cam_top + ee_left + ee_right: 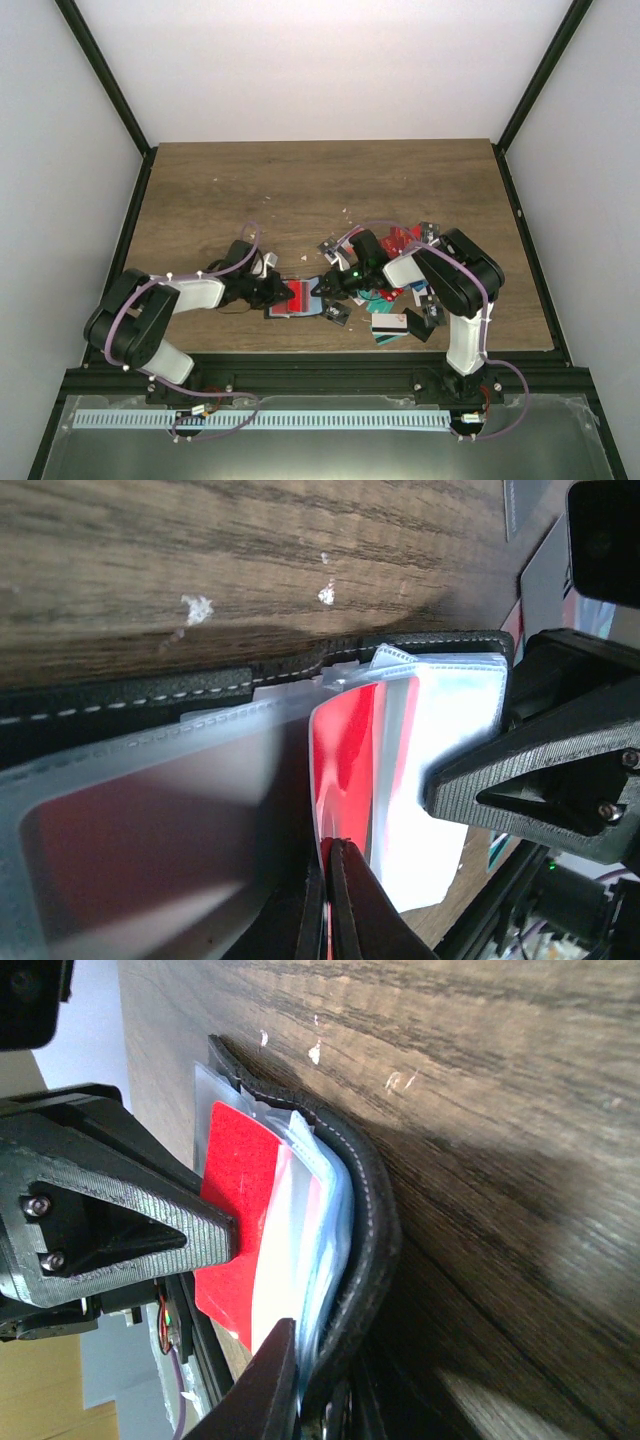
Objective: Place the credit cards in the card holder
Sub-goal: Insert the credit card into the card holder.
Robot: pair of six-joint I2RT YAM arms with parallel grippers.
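The black card holder [283,311] lies open near the table's front edge, between my two grippers. Its stitched cover [150,692] and clear sleeves [455,710] fill the left wrist view. My left gripper [333,848] is shut on a red credit card [350,740], whose far end lies in among the sleeves. My right gripper [320,1380] is shut on the holder's cover [370,1230] and sleeve stack from the other side. The red card [240,1180] also shows there, beside the right gripper's finger. In the top view the left gripper [272,292] and right gripper [328,288] face each other.
A loose pile of credit cards [392,300], teal, red and black, lies under the right arm, with more red ones [400,240] behind it. White crumbs [346,212] dot the wood. The table's front edge [300,350] runs just below the holder.
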